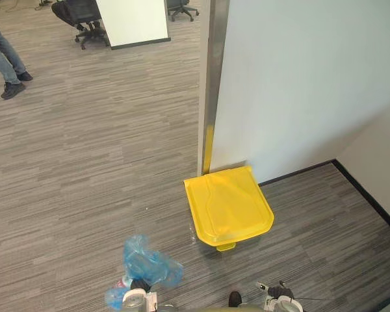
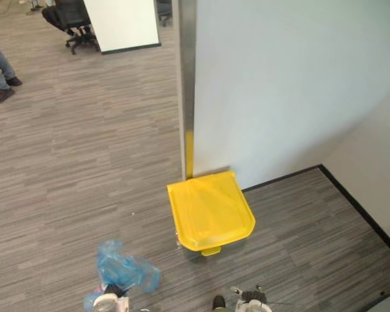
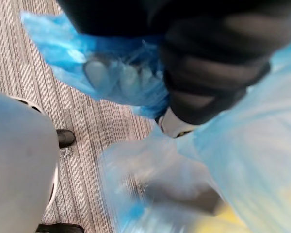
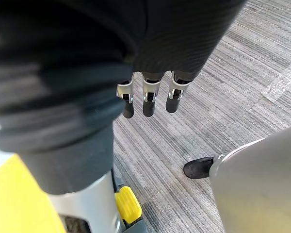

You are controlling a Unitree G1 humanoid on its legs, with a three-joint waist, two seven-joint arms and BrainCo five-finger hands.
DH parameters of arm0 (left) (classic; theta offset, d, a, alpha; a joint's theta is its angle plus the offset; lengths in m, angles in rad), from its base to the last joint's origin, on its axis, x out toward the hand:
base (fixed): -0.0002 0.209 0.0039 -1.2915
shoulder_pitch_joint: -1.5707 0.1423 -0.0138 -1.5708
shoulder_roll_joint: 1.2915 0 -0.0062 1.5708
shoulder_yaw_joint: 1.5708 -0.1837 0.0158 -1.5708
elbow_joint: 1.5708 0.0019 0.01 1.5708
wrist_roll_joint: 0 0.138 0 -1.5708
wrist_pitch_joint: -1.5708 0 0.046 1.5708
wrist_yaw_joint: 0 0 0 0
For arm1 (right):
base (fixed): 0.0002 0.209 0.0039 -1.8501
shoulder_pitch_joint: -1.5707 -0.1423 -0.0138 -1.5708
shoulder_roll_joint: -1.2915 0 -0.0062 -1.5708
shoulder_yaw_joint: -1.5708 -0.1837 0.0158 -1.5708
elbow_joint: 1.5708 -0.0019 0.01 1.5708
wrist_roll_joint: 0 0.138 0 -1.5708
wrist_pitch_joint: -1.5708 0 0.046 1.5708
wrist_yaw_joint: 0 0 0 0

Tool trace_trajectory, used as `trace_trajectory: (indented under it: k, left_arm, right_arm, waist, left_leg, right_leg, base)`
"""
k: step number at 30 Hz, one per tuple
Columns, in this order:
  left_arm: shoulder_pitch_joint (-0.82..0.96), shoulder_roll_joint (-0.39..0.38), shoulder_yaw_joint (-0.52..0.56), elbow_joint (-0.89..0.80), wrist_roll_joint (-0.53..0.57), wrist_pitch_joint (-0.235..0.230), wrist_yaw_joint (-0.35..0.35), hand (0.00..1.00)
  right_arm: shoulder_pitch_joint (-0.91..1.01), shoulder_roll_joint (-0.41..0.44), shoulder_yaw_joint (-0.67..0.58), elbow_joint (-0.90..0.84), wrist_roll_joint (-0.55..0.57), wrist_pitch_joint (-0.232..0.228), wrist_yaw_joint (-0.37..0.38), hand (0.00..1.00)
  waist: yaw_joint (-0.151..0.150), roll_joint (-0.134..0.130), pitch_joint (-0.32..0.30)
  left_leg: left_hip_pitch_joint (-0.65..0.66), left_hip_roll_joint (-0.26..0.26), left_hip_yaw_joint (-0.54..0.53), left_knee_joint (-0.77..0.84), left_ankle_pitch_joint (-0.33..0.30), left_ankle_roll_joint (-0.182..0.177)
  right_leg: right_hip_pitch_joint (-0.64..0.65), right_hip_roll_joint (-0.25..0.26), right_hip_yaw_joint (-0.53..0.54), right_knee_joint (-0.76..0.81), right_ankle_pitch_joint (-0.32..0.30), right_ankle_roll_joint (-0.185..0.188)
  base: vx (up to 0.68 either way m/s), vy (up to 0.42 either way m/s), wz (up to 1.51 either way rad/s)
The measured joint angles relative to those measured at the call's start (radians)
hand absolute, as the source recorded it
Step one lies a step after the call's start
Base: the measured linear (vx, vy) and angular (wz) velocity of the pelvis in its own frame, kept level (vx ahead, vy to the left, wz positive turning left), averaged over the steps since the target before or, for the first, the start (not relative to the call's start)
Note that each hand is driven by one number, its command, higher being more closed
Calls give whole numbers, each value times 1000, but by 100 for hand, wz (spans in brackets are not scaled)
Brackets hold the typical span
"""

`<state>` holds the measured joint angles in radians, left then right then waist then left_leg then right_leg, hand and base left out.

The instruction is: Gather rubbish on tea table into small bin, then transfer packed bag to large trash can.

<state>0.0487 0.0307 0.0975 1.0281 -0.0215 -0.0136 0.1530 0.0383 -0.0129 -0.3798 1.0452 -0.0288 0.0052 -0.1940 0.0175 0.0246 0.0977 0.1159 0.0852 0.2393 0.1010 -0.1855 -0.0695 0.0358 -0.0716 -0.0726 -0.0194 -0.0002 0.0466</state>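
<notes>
I get bright, even light with no hard shadows. The wall [image 1: 299,78] dims softly toward its lower right, and the lid [image 1: 229,205] has a mild sheen. Light glows through the bag [image 3: 262,145], and a pale glare streak crosses the floor [image 4: 281,85].

Bright yellow trash can lid [image 1: 229,207], translucent pale-blue bag [image 1: 148,265], grey carpet floor [image 1: 84,162] with fine darker streaks, pale white wall [image 1: 299,78], black skirting [image 1: 370,200], black office chair [image 1: 81,16].

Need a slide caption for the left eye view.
Left hand holds a blue plastic bag just short of the closed yellow-lidded trash can by the white wall.
</notes>
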Motion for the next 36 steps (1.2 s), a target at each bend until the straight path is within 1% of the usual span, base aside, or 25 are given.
trace_trajectory:
  k: [4,6,8,9,10,11,12,14,15,16,17,18,19,20,21,22,23,24,25,26,28,31,32,35,36]
  left_arm:
    - [4,10,4,3,-1,-1,0,100]
    - [5,11,5,-1,-1,-2,0,100]
    - [4,14,9,-19,-2,-2,0,100]
    - [5,11,27,-33,-2,-2,0,100]
    - [7,4,53,-49,-2,-2,1,100]
    - [9,4,61,-49,-2,-1,1,100]
    - [16,2,72,-50,-2,-1,3,100]
    - [17,6,72,-55,-2,-1,2,100]
    - [16,8,73,-55,-2,0,2,100]
    - [14,5,82,-64,-2,0,3,100]
    - [15,6,82,-66,-2,0,3,100]
    - [15,8,85,-73,-1,0,5,100]
    - [4,4,104,-71,-2,-1,16,100]
    - [1,-7,108,-69,-2,-1,20,100]
    - [-5,-20,109,-70,-2,-2,19,100]
    - [-22,-42,101,-71,-1,-4,19,100]
    - [-28,-46,100,-73,-1,-5,19,100]
    - [-40,-51,98,-76,-1,-11,18,100]
    - [-52,-57,95,-76,-1,-16,17,100]
    - [-58,-58,94,-76,-1,-17,17,100]
    - [-62,-60,100,-75,-1,-17,17,100]
    - [-72,-61,101,-75,-1,-16,17,100]
    - [-75,-61,101,-75,-1,-16,17,100]
    - [-75,-74,97,-75,-1,-12,16,100]
    - [-75,-77,96,-75,-1,-11,16,100]
  right_arm:
    - [-6,1,2,2,0,0,0,0]
    - [-14,1,6,1,0,0,0,0]
    - [-21,3,25,-11,0,-1,-1,0]
    - [-20,8,26,-29,6,-3,0,0]
    - [-15,15,28,-75,9,-7,0,0]
    - [-12,17,28,-83,9,-8,-1,0]
    - [-9,16,31,-91,9,-10,-1,0]
    - [-15,20,31,-91,9,-10,-1,0]
    - [-24,23,29,-93,9,-9,-2,0]
    - [-39,24,30,-93,9,-6,-5,0]
    - [-39,25,30,-93,9,-5,-6,0]
    - [-39,30,30,-91,8,-4,-9,0]
    - [-45,35,26,-92,10,-1,-16,0]
    - [-54,35,23,-94,8,-2,-17,0]
    - [-66,22,21,-98,6,-2,-21,0]
    - [-71,16,19,-104,7,0,-22,0]
    - [-69,17,18,-109,7,0,-22,0]
    - [-63,18,16,-123,7,0,-22,0]
    - [-57,26,16,-129,8,0,-22,0]
    - [-56,34,15,-129,8,1,-22,0]
    - [-49,44,1,-129,9,3,-22,0]
    - [-46,44,2,-129,9,6,-22,0]
    - [-47,43,4,-131,9,6,-22,0]
    - [-44,38,18,-137,7,6,-22,0]
    - [-43,37,22,-137,7,6,-22,0]
  waist:
    - [4,-10,6]
    - [9,-14,12]
    - [12,-21,39]
    - [13,-30,52]
    - [13,-32,71]
    - [11,-36,73]
    - [11,-43,72]
    - [14,-50,77]
    - [14,-52,80]
    - [16,-50,96]
    - [19,-52,96]
    - [24,-64,100]
    - [25,-79,110]
    - [28,-65,121]
    - [23,-27,127]
    - [22,-14,133]
    - [22,-14,133]
    - [22,-15,132]
    - [23,-22,135]
    - [24,-25,135]
    - [24,-31,126]
    - [26,-31,123]
    - [26,-31,118]
    - [20,-18,86]
    - [20,-16,80]
  left_leg:
    - [11,-7,5,-16,0,1]
    - [12,-6,17,-15,-1,3]
    - [31,-14,23,-15,-14,23]
    - [43,-18,21,-9,-36,42]
    - [70,-34,7,15,-65,59]
    - [80,-36,6,22,-70,66]
    - [98,-36,5,41,-83,77]
    - [115,-36,5,46,-94,74]
    - [117,-32,5,63,-106,68]
    - [113,-20,17,104,-139,56]
    - [113,-21,20,114,-146,50]
    - [116,-28,23,147,-177,38]
    - [130,-38,20,203,-230,9]
    - [133,-29,17,218,-241,7]
    - [128,-2,11,234,-251,-5]
    - [129,11,-5,226,-256,4]
    - [130,15,-8,222,-260,10]
    - [133,22,-25,217,-268,10]
    - [145,32,-39,217,-277,-1]
    - [150,36,-41,216,-280,1]
    - [148,60,-54,210,-284,-9]
    - [150,66,-59,187,-275,-24]
    - [149,68,-62,174,-269,-36]
    - [145,60,-91,113,-237,-46]
    - [144,60,-95,105,-231,-44]
  right_leg:
    - [-7,-2,22,2,13,2]
    - [-59,-2,31,92,0,3]
    - [-134,-18,29,270,-43,12]
    - [-184,-32,25,398,-63,13]
    - [-258,-66,14,592,-62,13]
    - [-283,-74,8,636,-69,10]
    - [-316,-88,-19,689,-99,11]
    - [-347,-91,-52,633,-100,7]
    - [-377,-87,-74,571,-88,12]
    - [-384,-67,-105,415,-45,30]
    - [-383,-66,-111,386,-43,32]
    - [-381,-69,-125,344,-42,36]
    - [-369,-75,-120,334,-17,42]
    - [-370,-69,-129,353,-21,50]
    - [-372,-49,-141,371,-41,58]
    - [-375,-44,-158,391,-40,58]
    - [-378,-44,-161,401,-40,58]
    - [-384,-41,-161,431,-46,48]
    - [-386,-34,-164,467,-70,12]
    - [-385,-33,-168,476,-79,4]
    - [-385,-25,-191,489,-101,-1]
    - [-392,-20,-195,495,-108,-5]
    - [-404,-24,-195,506,-110,-9]
    - [-432,-42,-209,529,-142,-7]
    - [-435,-47,-213,532,-148,-9]
  base:
    - [-54,10,-17]
    - [-98,22,-25]
    - [-119,16,-18]
    - [-195,18,-8]
    - [-184,20,-2]
    - [-96,29,4]
    - [-5,44,4]
    - [57,23,3]
    - [206,-62,-2]
    - [188,-64,-4]
    - [222,-113,-4]
    - [236,-153,-8]
    - [298,-174,-14]
    - [300,-131,-12]
    - [295,-88,9]
    - [261,-87,23]
    - [178,-89,37]
    - [101,-104,33]
    - [88,-98,25]
    - [74,-91,17]
    - [46,-60,17]
    - [43,-23,7]
    - [60,-4,5]
    - [101,15,17]
    - [176,20,32]
